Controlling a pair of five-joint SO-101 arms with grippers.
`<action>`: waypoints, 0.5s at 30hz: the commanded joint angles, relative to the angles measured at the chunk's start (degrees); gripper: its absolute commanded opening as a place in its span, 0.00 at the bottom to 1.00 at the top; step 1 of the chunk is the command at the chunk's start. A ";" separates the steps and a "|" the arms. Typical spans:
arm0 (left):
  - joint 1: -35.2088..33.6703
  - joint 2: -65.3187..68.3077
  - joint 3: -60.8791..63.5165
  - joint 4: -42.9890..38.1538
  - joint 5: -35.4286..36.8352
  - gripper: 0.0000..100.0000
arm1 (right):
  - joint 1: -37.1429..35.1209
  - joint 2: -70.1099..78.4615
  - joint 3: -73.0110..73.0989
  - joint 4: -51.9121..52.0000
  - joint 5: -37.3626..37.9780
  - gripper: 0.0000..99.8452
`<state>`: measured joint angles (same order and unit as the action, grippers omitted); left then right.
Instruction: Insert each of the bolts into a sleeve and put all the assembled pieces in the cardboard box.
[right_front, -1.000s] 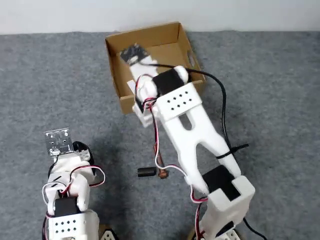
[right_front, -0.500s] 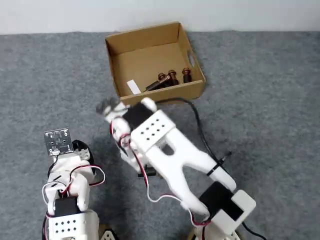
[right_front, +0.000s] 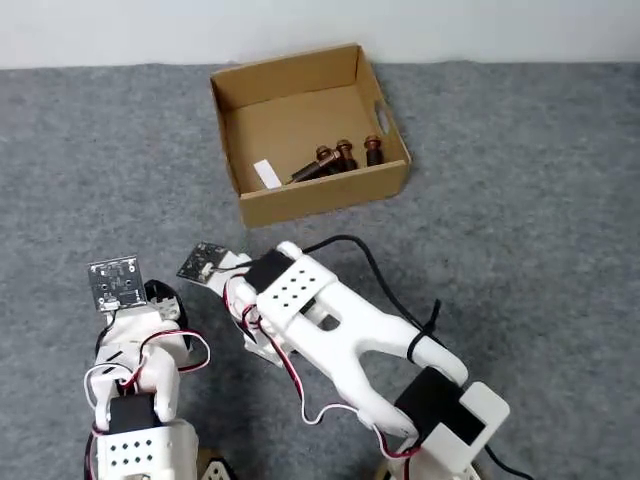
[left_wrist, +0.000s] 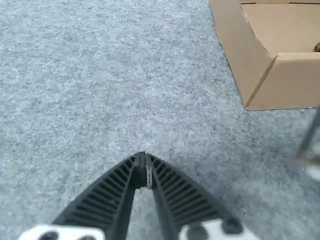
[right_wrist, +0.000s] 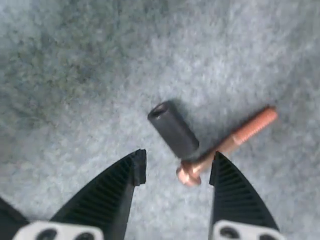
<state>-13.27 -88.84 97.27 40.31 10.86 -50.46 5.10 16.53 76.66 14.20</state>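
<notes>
Over the sleeve (right_wrist: 173, 131) and bolt (right_wrist: 235, 140), the right gripper (right_wrist: 178, 156) hangs spread wide.

Four assembled pieces (right_front: 340, 158), one cardboard box (right_front: 300, 206), one bolt (right_wrist: 231, 143), one sleeve (right_wrist: 173, 129).

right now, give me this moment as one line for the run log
right gripper: open, above separate sleeve and bolt | left gripper: shut, empty | cardboard box: assembled pieces inside
</notes>
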 joint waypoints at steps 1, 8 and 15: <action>-0.26 0.00 -0.48 -1.32 -0.53 0.01 | -0.48 -1.54 0.62 -3.56 0.79 0.18; -0.18 0.00 -0.48 -1.32 -0.53 0.01 | -0.40 7.52 0.26 -6.02 0.79 0.18; -0.18 0.00 -0.48 -1.32 -0.53 0.01 | 1.45 10.77 -1.32 -6.29 0.35 0.06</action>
<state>-13.27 -88.84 97.27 40.31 10.86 -50.02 15.74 16.79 70.59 14.46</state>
